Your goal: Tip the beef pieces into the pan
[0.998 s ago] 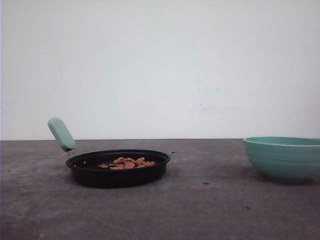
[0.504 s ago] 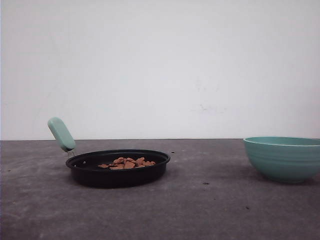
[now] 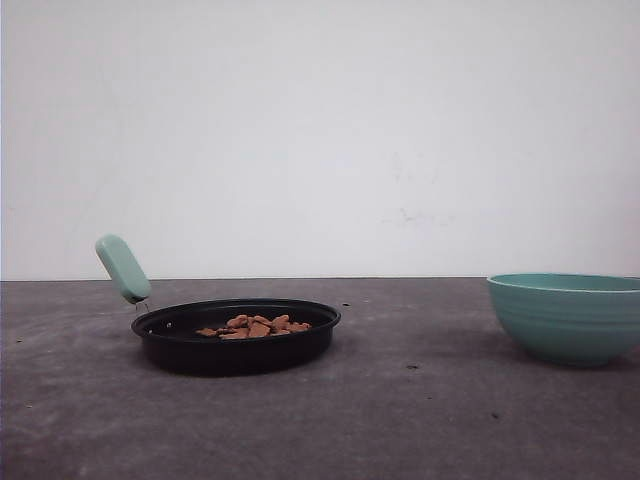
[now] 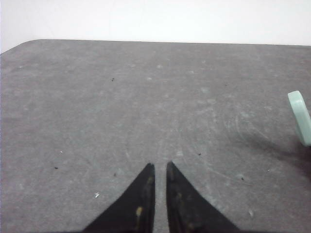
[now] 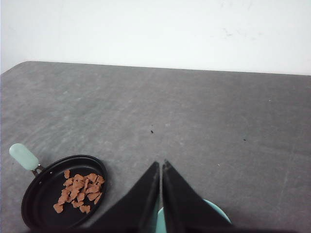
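The beef [image 3: 255, 326] sits in the black pan [image 3: 237, 338] on the gray tabletop [image 3: 400, 420], w/ a teal bowl [image 3: 567, 316] far to the right. Left gripper [image 4: 160, 167] hangs low over bare tabletop near the pan handle [image 4: 300, 116], tips almost together, holding nothing. Right gripper [image 5: 161, 165] is up above the bowl's rim, tips together & empty.

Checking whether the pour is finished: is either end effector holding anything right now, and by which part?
Nothing is held. The left end effector and right end effector are both closed on nothing; the beef pieces lie in the pan.
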